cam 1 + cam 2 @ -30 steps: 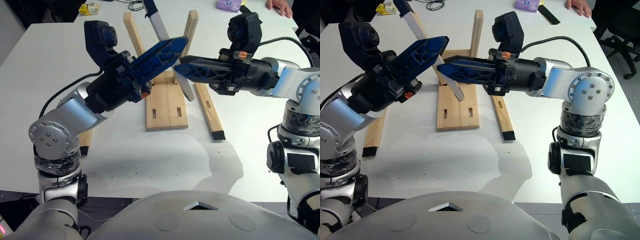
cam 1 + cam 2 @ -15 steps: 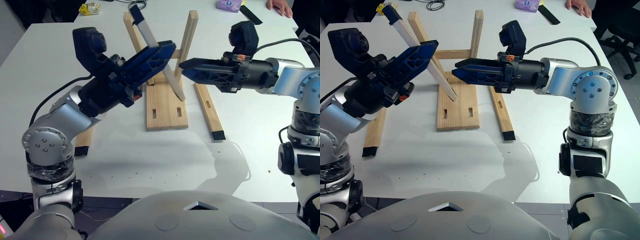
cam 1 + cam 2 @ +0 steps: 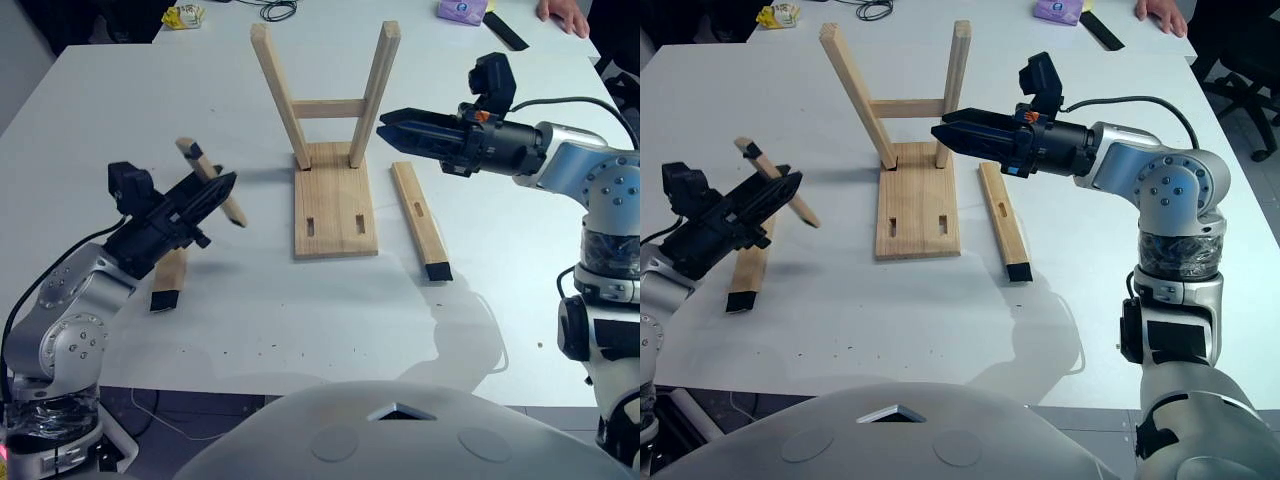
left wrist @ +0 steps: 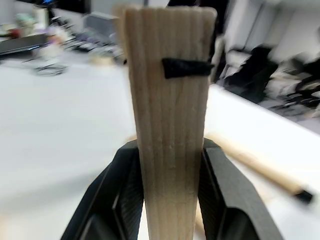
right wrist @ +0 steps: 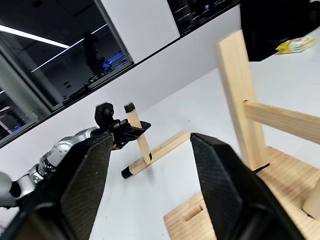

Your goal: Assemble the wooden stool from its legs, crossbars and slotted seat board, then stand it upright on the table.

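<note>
You're looking at bare pale wood here: the seat board and the leg are matt, with clear grain. The right gripper has dark blue plastic fingers, finely dimpled. The table is smooth matt white.

One seat board. Two legs stand on it, joined by one crossbar. Three black-tipped pieces: one stick right of the board, one stick left of it, one stick in the left tool.
</note>
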You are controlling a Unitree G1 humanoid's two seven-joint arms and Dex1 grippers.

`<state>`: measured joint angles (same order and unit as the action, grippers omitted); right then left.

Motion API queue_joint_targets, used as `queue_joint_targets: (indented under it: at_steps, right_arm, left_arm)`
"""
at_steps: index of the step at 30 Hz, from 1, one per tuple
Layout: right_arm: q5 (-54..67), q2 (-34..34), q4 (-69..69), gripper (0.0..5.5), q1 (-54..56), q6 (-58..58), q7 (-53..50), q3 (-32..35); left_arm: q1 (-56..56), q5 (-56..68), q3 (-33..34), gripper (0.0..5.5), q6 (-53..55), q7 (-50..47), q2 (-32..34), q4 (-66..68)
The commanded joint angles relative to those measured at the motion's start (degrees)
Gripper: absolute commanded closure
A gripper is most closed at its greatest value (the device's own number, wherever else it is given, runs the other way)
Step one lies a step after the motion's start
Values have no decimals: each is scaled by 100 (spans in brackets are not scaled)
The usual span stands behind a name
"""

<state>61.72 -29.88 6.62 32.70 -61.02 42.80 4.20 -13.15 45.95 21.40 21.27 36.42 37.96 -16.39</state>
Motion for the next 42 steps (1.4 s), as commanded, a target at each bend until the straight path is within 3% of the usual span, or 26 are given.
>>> queue_joint_targets:
  at_steps: [1,6,11,26,34,42]
  right_arm:
    - [-146,177,103,265,63,98,-175,8]
    - [-223,264,145,265,-1,97,-209,20]
    - [-231,241,159,265,-13,55,-152,44]
    - [-449,199,-146,265,344,19,254,-62]
    - [-450,258,-37,265,248,-37,222,-36]
    - [-396,327,74,265,162,-66,136,8]
  left_arm:
    - [336,-930,111,416,-739,230,159,1258]
    - [558,-1400,356,416,-1384,730,385,2174]
    - [552,-1350,677,416,-1501,1175,545,2268]
    - [49,-1789,588,416,-2043,1164,-151,2814]
    - [-563,-1386,5,418,-1526,978,-817,1363]
    - [-689,-1116,-151,419,-1210,463,-1280,362]
